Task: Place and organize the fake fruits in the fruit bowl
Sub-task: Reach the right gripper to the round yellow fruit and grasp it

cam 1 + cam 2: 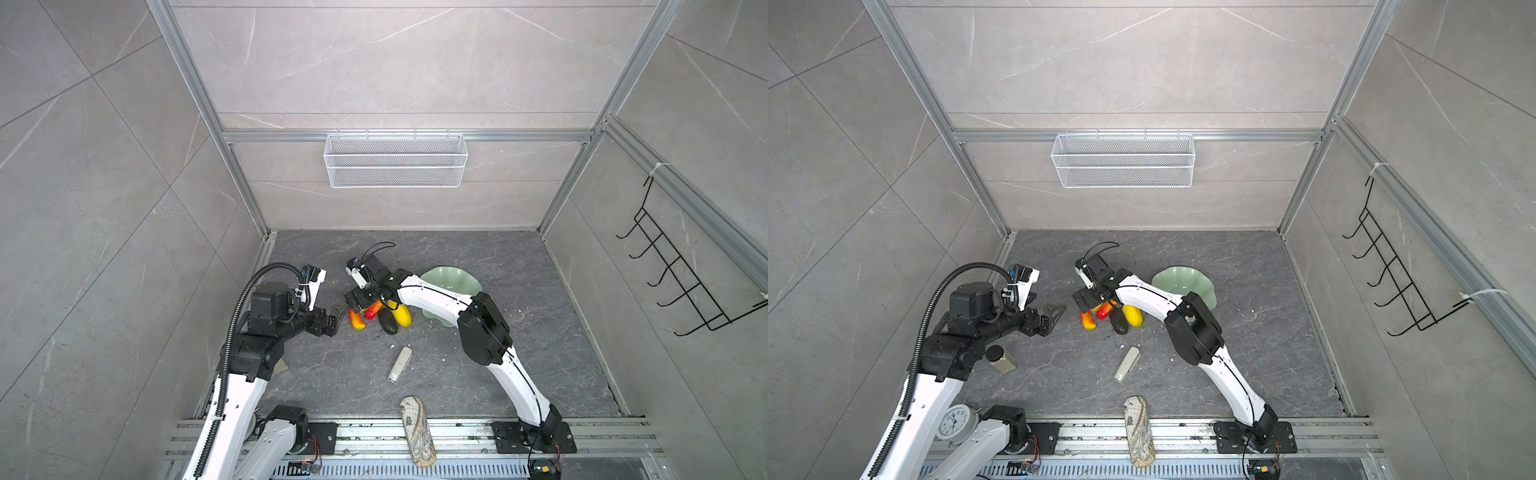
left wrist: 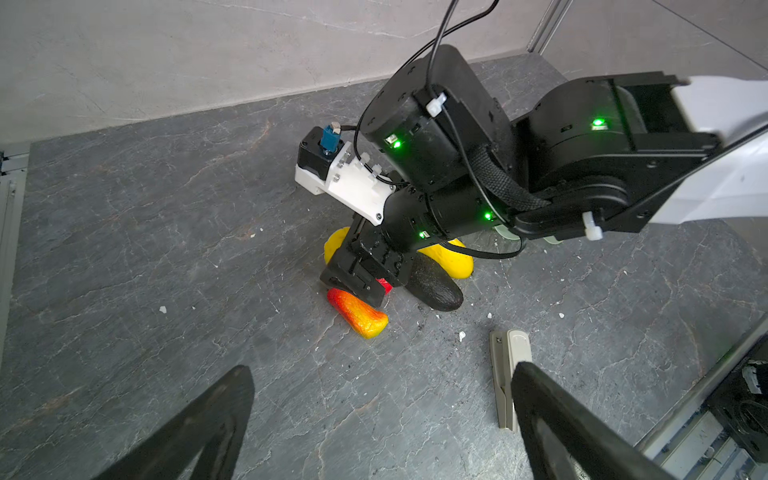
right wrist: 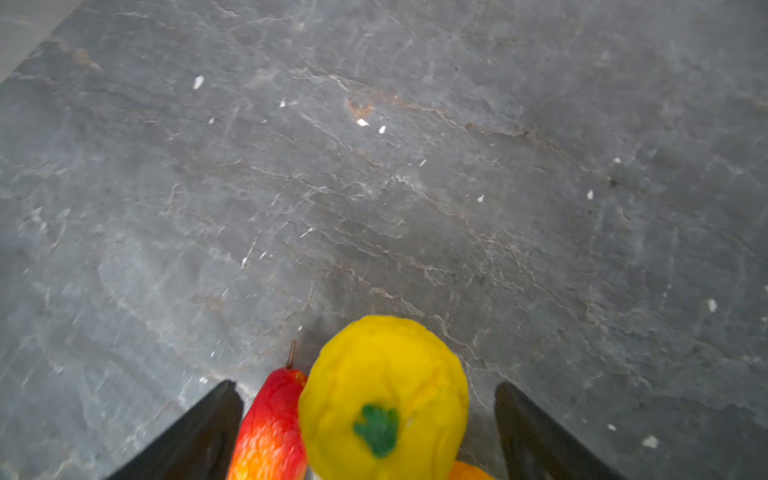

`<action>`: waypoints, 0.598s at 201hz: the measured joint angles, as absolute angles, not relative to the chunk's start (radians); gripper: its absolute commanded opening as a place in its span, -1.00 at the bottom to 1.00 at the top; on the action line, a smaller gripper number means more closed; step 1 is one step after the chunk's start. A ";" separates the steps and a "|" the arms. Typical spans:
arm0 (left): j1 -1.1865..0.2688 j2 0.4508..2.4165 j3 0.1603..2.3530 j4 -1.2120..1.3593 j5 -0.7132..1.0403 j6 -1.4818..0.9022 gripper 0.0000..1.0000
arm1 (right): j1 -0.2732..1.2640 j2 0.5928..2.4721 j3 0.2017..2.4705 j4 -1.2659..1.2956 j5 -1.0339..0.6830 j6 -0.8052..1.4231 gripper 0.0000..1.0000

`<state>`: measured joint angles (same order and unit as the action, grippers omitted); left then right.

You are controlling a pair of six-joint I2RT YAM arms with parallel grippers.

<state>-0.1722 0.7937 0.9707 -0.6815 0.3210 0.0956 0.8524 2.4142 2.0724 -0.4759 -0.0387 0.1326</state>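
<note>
Currently, the right end effector (image 3: 363, 392) hangs low over a cluster of fruit near the middle of the surface (image 1: 540, 353). Its jaws are spread. In the right wrist view its fingers (image 3: 208, 428) stand on either side of the round yellow fruit (image 3: 382, 399) and one red-and-yellow fruit (image 3: 270, 428). A clear gap separates the round yellow fruit from the finger next to it, so nothing is pinched.

In both top views three more pieces lie on the surface just beside this end effector, packed close side by side:
- a second red-and-yellow fruit (image 1: 356, 321);
- a black fruit (image 1: 387, 323);
- a long yellow fruit (image 1: 402, 316).

The bowl (image 1: 455, 276) rests on the surface beside the cluster, on the side toward the right edge and slightly nearer the back edge. The right arm (image 1: 436, 297) hides part of it. The long yellow fruit lies near its rim, and every fruit in view lies outside the bowl.

The left end effector (image 2: 384, 372) is near the cluster on the side toward the left edge. Its jaws are spread and hold nothing.

A silver-white device (image 1: 400, 365) lies between the cluster and the front edge. A map-patterned case (image 1: 417, 430) lies across the front edge.
</note>
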 measured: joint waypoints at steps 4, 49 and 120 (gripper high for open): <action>-0.172 0.794 0.971 -0.682 0.321 0.096 1.00 | 0.852 2.421 2.082 -0.480 -0.036 0.139 0.71; -0.170 0.793 0.971 -0.682 0.324 0.101 1.00 | 0.852 2.460 2.127 -0.501 -0.023 0.162 0.16; -0.168 0.791 0.971 -0.682 0.324 0.102 1.00 | 0.852 2.434 2.152 -0.545 -0.019 0.134 -0.02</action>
